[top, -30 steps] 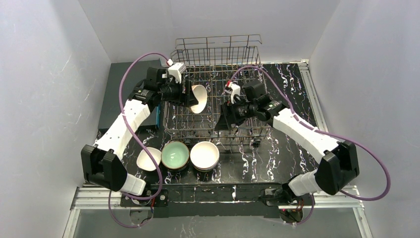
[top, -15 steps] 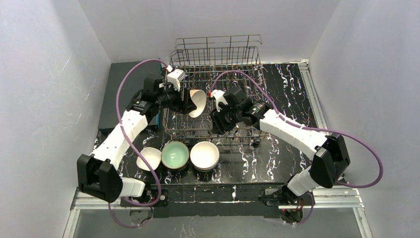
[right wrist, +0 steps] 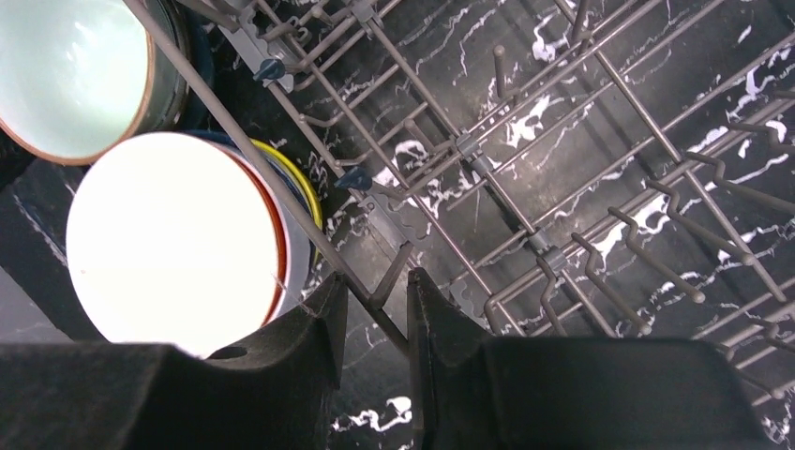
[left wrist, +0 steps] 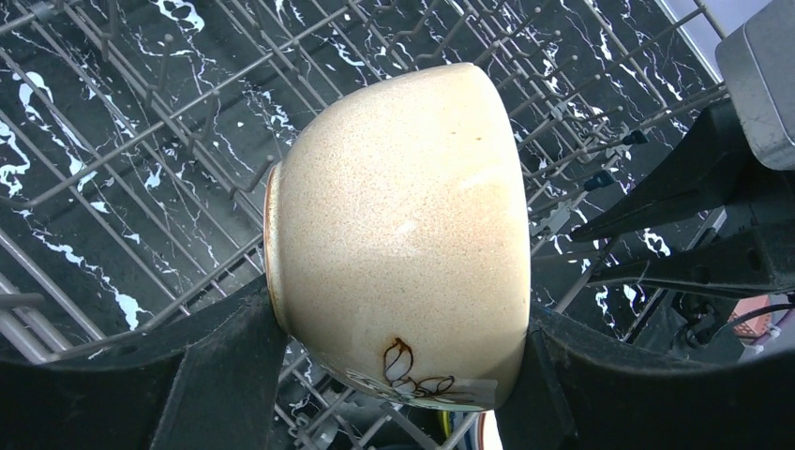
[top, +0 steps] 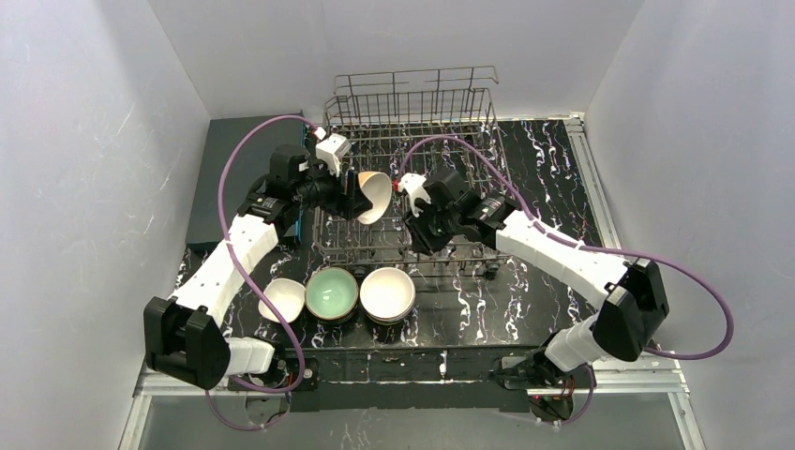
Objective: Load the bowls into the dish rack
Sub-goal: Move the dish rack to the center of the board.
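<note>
The left tool [left wrist: 389, 370] is clamping a peach-tan bowl [left wrist: 403, 216], tipped on its side, above the dish rack [top: 412, 103] toward its 9 o'clock edge. The right tool [right wrist: 370, 328] is closed on a wire on the rack's 6 o'clock rim. A mint green bowl [top: 332, 292] is sitting on the table [top: 544, 159] at the rack's 7 o'clock.

Rear centre of your table [top: 562, 159]: dish rack [top: 412, 98] | left of it: slab [top: 206, 206] | before its front rail, in a row: left bowl [top: 281, 300], middle bowl [top: 332, 292], right bowl [top: 387, 293] | above its left part: tilted bowl [top: 374, 194]
</note>
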You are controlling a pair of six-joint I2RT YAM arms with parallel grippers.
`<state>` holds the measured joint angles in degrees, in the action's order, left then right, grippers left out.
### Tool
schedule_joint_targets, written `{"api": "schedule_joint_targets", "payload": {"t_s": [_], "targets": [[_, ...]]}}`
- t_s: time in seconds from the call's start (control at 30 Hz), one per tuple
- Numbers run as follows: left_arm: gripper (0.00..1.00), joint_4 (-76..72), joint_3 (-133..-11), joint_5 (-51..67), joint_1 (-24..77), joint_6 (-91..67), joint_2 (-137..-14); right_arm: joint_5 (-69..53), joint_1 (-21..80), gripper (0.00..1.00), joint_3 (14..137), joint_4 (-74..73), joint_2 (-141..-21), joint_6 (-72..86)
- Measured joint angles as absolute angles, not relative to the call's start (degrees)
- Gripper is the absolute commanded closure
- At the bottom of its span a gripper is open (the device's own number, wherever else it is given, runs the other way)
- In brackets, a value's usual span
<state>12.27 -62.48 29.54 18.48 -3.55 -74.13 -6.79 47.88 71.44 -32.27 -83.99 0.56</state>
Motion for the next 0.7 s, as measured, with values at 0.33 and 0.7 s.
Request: {"api": "schedule_joint_targets", "payload": {"t_s": [0.33,0.7], "targets": [[1.0,11.22,-62.15,31.38,18.48,-2.24,-74.13,-2.42,47.97,0.99,70.32,-39.79,-79.18,-0.43],[1.0,8.36,-61.71,34.22,18.48,1.85,-74.13,-5.5,47.48,0.34,70.32,-40.14,-77.28,4.12]]}}
